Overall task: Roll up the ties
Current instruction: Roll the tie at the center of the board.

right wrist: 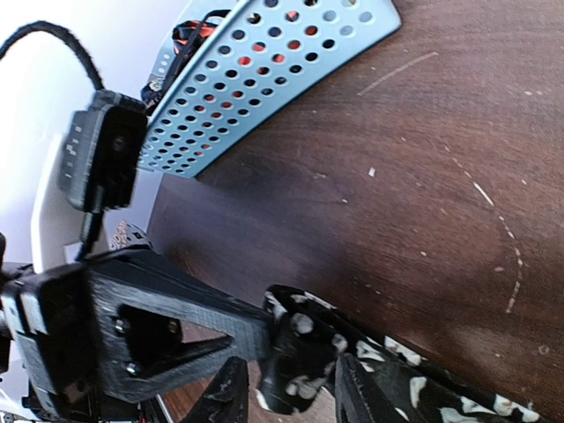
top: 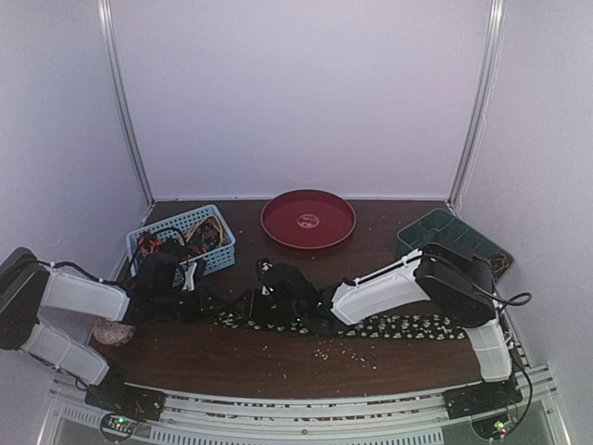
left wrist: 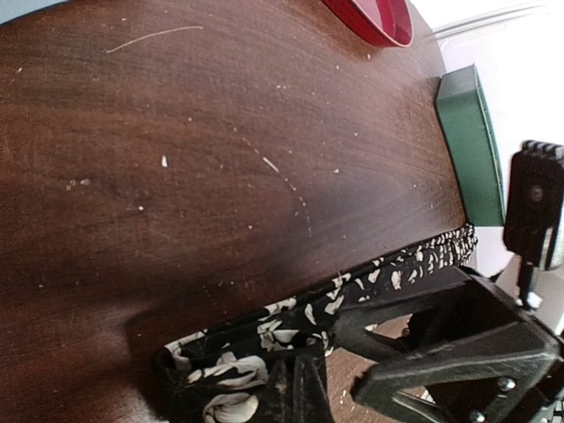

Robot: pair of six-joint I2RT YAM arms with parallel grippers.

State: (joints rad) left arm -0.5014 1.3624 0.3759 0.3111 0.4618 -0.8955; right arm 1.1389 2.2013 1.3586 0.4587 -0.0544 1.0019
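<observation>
A dark tie with pale speckles [top: 398,326] lies across the front of the table, its left end folded over. My left gripper [top: 206,306] is shut on that folded end, seen in the left wrist view [left wrist: 295,388] with the tie [left wrist: 388,269] running away to the right. My right gripper [top: 273,297] sits just right of it, jaws apart and straddling the tie's fold [right wrist: 304,352] in the right wrist view [right wrist: 286,401]. Other ties, orange and red patterned [top: 171,243], lie in the blue basket [top: 218,250].
A red round plate [top: 308,219] stands at the back middle and a green tray [top: 454,239] at the back right. A speckled pinkish ball [top: 113,332] lies by the left arm. Pale crumbs [top: 324,352] are scattered in front of the tie.
</observation>
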